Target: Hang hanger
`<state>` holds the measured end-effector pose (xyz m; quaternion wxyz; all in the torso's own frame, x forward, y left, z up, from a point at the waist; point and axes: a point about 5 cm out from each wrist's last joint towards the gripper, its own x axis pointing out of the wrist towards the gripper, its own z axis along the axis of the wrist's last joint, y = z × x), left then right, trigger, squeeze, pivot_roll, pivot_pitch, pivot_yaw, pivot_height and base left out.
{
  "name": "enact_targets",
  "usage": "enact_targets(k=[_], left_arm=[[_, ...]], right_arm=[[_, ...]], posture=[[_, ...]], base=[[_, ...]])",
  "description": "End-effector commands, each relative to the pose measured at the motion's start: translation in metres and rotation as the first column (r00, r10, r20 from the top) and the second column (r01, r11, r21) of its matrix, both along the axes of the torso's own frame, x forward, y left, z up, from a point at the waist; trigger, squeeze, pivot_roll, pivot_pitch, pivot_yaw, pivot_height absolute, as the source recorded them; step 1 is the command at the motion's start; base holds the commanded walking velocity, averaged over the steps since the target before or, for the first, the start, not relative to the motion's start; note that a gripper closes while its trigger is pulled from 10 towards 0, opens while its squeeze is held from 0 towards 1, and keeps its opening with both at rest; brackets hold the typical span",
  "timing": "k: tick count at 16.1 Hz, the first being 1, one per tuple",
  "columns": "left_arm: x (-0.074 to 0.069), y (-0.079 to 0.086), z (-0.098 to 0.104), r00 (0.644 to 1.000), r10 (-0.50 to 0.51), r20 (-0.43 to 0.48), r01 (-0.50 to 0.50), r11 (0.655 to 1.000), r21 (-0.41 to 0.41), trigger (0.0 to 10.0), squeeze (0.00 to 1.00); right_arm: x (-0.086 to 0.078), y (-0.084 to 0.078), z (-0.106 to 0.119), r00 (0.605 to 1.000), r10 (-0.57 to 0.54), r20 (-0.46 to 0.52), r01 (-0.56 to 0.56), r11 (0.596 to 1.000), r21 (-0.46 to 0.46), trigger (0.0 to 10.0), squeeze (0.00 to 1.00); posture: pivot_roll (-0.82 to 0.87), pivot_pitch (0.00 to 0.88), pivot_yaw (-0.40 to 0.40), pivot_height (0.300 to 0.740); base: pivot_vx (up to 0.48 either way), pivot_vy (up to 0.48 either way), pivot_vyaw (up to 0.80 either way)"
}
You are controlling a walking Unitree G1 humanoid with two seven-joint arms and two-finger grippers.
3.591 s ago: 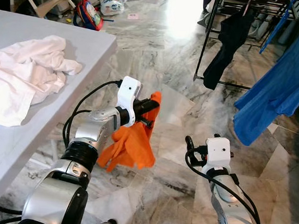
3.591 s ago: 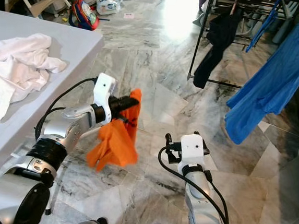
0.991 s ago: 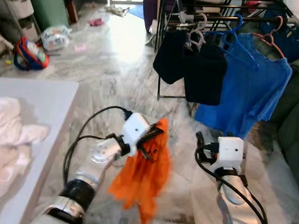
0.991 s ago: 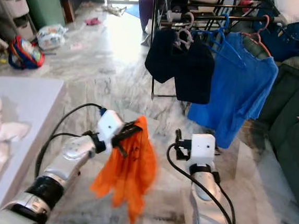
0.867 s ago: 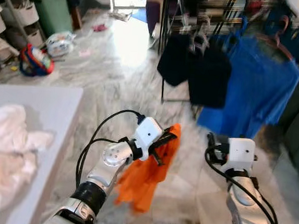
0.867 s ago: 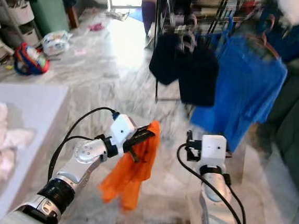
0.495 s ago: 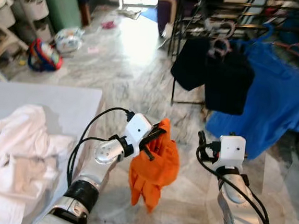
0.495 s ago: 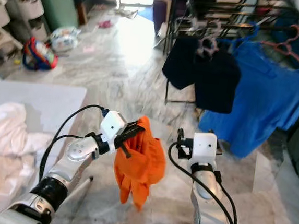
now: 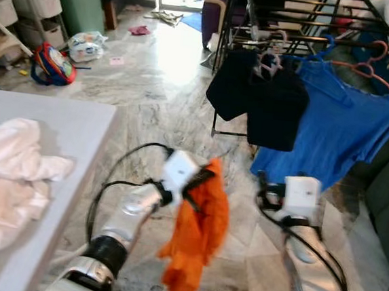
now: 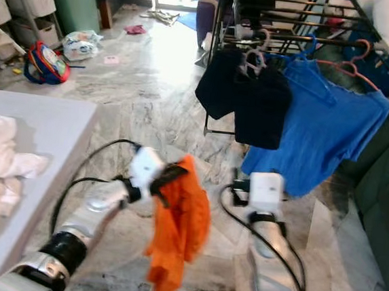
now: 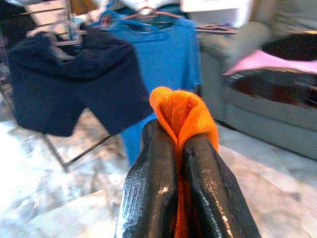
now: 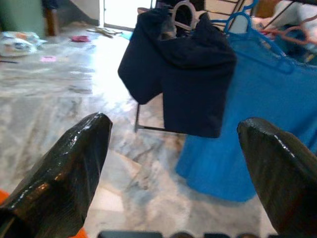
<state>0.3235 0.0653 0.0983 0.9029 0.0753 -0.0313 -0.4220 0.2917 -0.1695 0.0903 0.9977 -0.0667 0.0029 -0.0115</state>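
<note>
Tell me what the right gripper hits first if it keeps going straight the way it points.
Probably the dark shorts hanging on the rack, seen dead ahead between the open right gripper's fingers. Depth is unclear; bare floor lies between.

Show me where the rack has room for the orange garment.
Crowded: dark shorts and blue T-shirt fill the drying rack's front rail. Bare rungs lie behind them. The left gripper holds the orange garment over bare marble floor before the rack.

White cloth (image 9: 12, 170) on grey table (image 9: 79, 142)
</note>
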Motion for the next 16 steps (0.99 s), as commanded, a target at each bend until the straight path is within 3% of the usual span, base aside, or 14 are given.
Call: enact_targets(k=[1, 6, 7, 8, 9, 10, 12, 16], left_arm=[[-0.001, -0.012, 0.006, 0.999, -0.038, 0.025, 0.038, 0.999, -0.007, 10.0, 0.0], [-0.001, -0.007, 0.002, 1.0, -0.018, 0.017, 0.018, 1.0, -0.005, 10.0, 0.0], [0.004, 0.004, 0.004, 0.995, 0.1, 0.018, -0.099, 0.994, -0.055, 10.0, 0.0], [0.01, 0.019, 0.005, 0.968, 0.247, 0.034, -0.244, 0.967, -0.069, 10.0, 0.0], [0.013, 0.032, 0.004, 0.943, 0.333, -0.017, -0.332, 0.934, -0.133, 10.0, 0.0], [0.013, 0.041, 0.002, 0.921, 0.39, -0.017, -0.389, 0.911, -0.137, 10.0, 0.0], [0.008, 0.06, -0.007, 0.869, 0.493, -0.038, -0.493, 0.86, -0.134, 10.0, 0.0], [0.004, 0.063, -0.012, 0.857, 0.512, -0.057, -0.514, 0.846, -0.139, 10.0, 0.0]], right_arm=[[0.0, -0.01, 0.0, 1.0, -0.028, -0.006, 0.028, 1.0, -0.012, 10.0, 0.0], [-0.002, -0.011, 0.002, 1.0, -0.031, 0.005, 0.031, 0.999, -0.016, 10.0, 0.0], [-0.003, -0.011, 0.008, 0.998, -0.043, 0.036, 0.043, 0.999, -0.004, 10.0, 0.0], [-0.005, -0.012, 0.013, 0.996, -0.065, 0.063, 0.065, 0.998, 0.001, 10.0, 0.0], [-0.008, -0.014, 0.016, 0.993, -0.088, 0.075, 0.088, 0.996, 0.009, 10.0, 0.0], [-0.011, -0.016, 0.016, 0.991, -0.108, 0.079, 0.107, 0.994, 0.019, 10.0, 0.0], [-0.021, -0.018, 0.012, 0.989, -0.136, 0.065, 0.134, 0.99, 0.033, 10.0, 0.0], [-0.024, -0.015, 0.01, 0.99, -0.133, 0.053, 0.132, 0.991, 0.031, 10.0, 0.0]], posture=[[-0.08, 0.068, 0.026, 0.74], [-0.08, 0.067, 0.024, 0.74], [-0.08, 0.069, 0.023, 0.74], [-0.08, 0.07, 0.022, 0.74], [-0.08, 0.072, 0.022, 0.74], [-0.08, 0.074, 0.022, 0.74], [-0.08, 0.079, 0.022, 0.74], [-0.09, 0.078, 0.022, 0.74]], base=[[0.0, -0.465, 0.0], [0.0, -0.44, 0.0], [0.0, 0.0, 0.0], [0.0, 0.0, 0.0], [0.0, 0.0, 0.0], [0.0, 0.0, 0.0], [0.0, 0.0, 0.0], [0.07, 0.0, 0.0]])
